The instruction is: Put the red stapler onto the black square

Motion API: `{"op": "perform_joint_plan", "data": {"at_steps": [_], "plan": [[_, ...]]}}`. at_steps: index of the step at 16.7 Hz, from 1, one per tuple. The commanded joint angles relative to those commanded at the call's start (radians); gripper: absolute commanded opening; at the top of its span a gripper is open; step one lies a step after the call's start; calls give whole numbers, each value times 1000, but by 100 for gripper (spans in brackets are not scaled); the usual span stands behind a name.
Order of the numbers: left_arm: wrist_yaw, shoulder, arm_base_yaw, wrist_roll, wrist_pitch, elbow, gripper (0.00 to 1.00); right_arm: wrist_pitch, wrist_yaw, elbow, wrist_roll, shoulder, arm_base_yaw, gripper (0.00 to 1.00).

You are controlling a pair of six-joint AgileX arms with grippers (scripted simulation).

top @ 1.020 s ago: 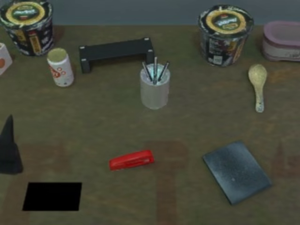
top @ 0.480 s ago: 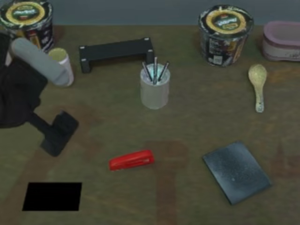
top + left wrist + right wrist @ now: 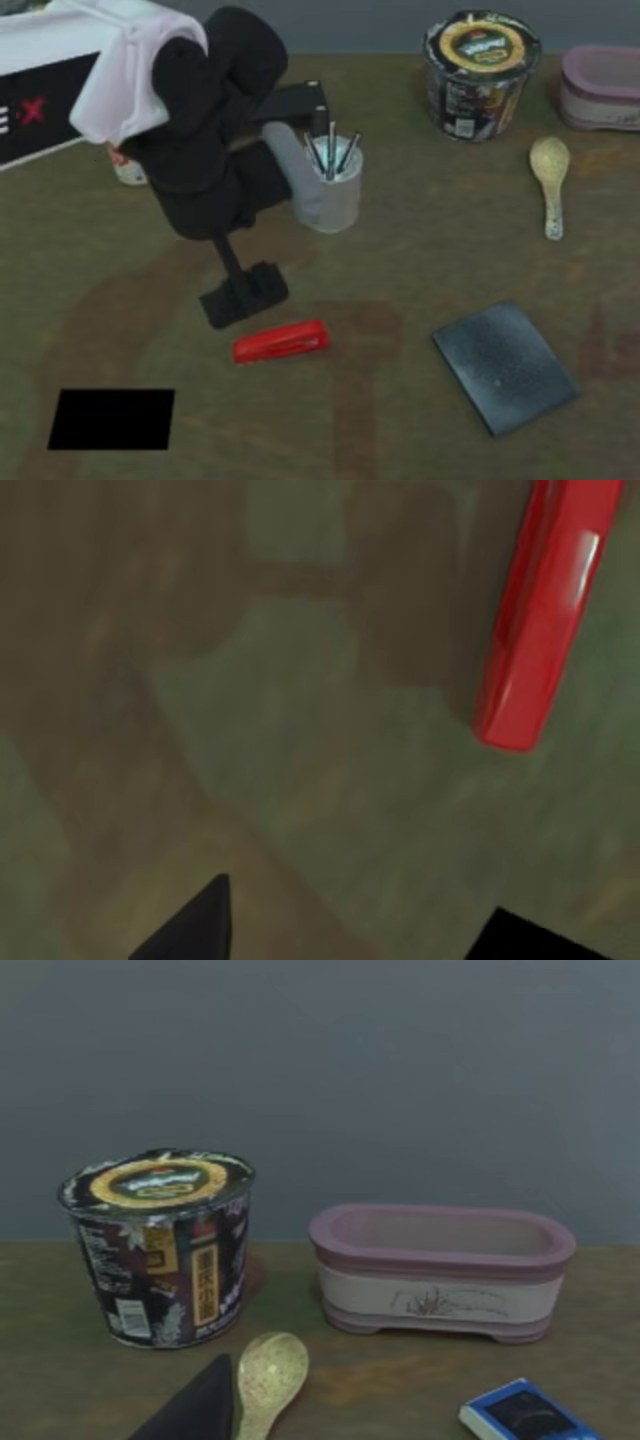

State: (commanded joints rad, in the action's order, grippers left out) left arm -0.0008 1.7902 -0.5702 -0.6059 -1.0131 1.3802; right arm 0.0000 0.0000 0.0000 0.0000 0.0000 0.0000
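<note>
My left arm reaches out over the table (image 3: pixel 420 270) from the top left. Its claw (image 3: pixel 243 295) hangs just above and to the left of the stapler (image 3: pixel 281 342), at about 10 o'clock from it, and is not touching it. In the left wrist view I see two dark finger tips (image 3: pixel 190 930) with a wide gap between them, so the claw is wide open and holds nothing. The stapler (image 3: pixel 545 610) shows there too, off to one side of the gap, not between the tips.

The stapler lies flat near the middle of the table. The black square (image 3: pixel 111 419) lies flat at about 8 o'clock from it, well apart, near the table's lower left corner. Nothing is on it.

A white cup (image 3: pixel 333 195) with pens stands at about 12 o'clock from the stapler. A grey slab (image 3: pixel 505 367) lies at about 3 o'clock.

My right arm is not in the top view. Its wrist view shows a noodle cup (image 3: pixel 160 1245), a pink pot (image 3: pixel 440 1270) and a spoon (image 3: pixel 262 1372). I cannot tell if that claw is open.
</note>
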Motion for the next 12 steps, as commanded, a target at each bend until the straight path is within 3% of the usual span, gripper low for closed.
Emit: {"op": "perform_joint_plan", "data": {"at_steps": [5,12], "plan": [[0,200,-67,-71,-108,171,100,0,0,0,0,0,0,100],[0,213,-67,-75,-110,178,100,0,0,0,0,0,0,100]]}}
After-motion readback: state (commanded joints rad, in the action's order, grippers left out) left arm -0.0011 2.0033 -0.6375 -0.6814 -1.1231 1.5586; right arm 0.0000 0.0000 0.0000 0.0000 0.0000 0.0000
